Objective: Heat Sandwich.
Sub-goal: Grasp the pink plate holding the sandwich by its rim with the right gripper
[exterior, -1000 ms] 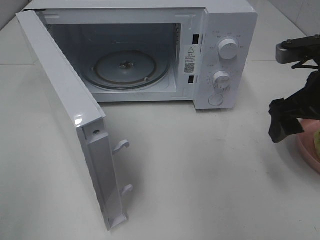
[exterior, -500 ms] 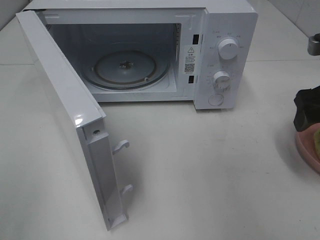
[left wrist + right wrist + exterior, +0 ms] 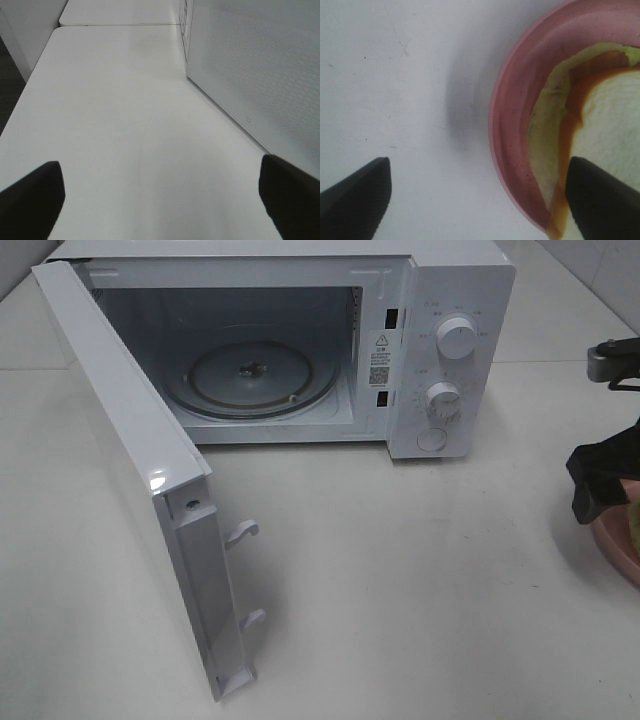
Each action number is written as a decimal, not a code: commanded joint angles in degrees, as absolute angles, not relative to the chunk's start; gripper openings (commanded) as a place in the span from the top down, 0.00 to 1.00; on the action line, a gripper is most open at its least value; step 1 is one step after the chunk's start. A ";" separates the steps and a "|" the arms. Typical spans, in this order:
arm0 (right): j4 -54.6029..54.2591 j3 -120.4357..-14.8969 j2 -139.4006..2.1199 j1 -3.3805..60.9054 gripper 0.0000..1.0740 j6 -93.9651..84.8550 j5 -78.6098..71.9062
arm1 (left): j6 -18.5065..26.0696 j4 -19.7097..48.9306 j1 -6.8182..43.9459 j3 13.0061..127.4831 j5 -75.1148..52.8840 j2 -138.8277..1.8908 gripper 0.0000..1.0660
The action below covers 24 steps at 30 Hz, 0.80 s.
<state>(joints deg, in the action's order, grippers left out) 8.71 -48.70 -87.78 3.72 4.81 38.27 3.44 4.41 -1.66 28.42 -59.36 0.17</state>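
The sandwich [image 3: 600,130], white bread with orange and pale green layers, lies on a round pink plate [image 3: 512,115] at the table's right edge; only a sliver of the sandwich [image 3: 634,525] shows in the high view. My right gripper [image 3: 477,200] is open above the plate's rim [image 3: 608,540], with one fingertip [image 3: 355,197] over the bare table and the other over the sandwich. It holds nothing. In the high view the right gripper [image 3: 592,498] is mostly cut off by the frame edge. My left gripper [image 3: 162,200] is open and empty above the table.
The white microwave [image 3: 450,300] stands at the back with its door [image 3: 130,460] swung wide open toward the front left. The glass turntable [image 3: 250,375] inside is bare. In the left wrist view the door's outer face [image 3: 260,65] is close by.
My right gripper moved right toward the plate, almost leaving the high view, then came back slightly left and lower over the plate's rim. Microwave and door unchanged.
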 commanded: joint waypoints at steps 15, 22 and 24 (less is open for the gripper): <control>9.11 -48.82 -98.72 3.38 0.19 6.53 32.43 | 3.61 4.93 -1.78 28.25 -58.96 1.78 0.05; 9.11 -48.82 -101.87 3.38 0.20 6.30 30.60 | 3.61 4.93 -1.78 28.25 -58.96 1.78 0.05; 9.17 -48.82 -102.39 3.38 0.20 6.25 30.54 | 3.61 4.93 -1.78 28.25 -58.96 1.78 0.05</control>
<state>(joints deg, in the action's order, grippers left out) 8.71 -48.76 -101.64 3.72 6.07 30.71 3.44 4.41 -1.66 28.42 -59.36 0.17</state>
